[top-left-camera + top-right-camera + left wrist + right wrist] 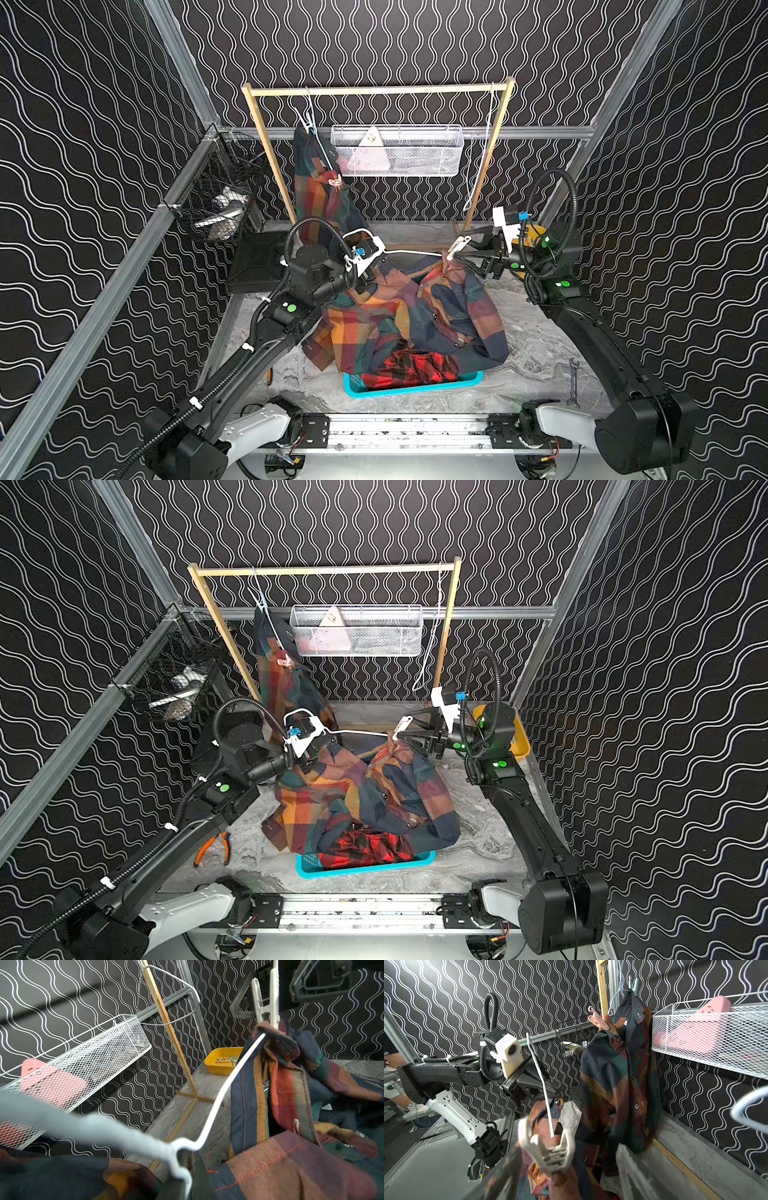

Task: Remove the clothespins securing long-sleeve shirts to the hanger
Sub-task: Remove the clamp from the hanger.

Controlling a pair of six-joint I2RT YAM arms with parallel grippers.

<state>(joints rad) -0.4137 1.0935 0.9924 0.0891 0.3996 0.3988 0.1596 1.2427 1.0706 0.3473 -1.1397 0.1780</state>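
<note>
Far left, one checked shirt (320,199) hangs from the rack, pinned by a pink peg (335,181) and a teal peg (634,984); neither is off yet. Nearer, the left gripper (553,1091) is clamped tight on the neck of the hanger (411,252), holding it above the table. A second shirt (415,311) sags from the hanger onto the pile below.

At the hanger's right end, the white peg (457,247) bites that shirt's collar onto the wire. The right gripper (467,250) straddles this peg. Its fingers (241,1001) stand wide, one just beside a peg handle and the other apart from it, so nothing is gripped.

The step in hand looks like taking off the white peg. The next move calls for closing squarely on both handles until the peg opens. The peg then needs drawing off the wire while the left gripper keeps the hanger steady. The tray (218,1070) at far right already holds pegs.
</note>
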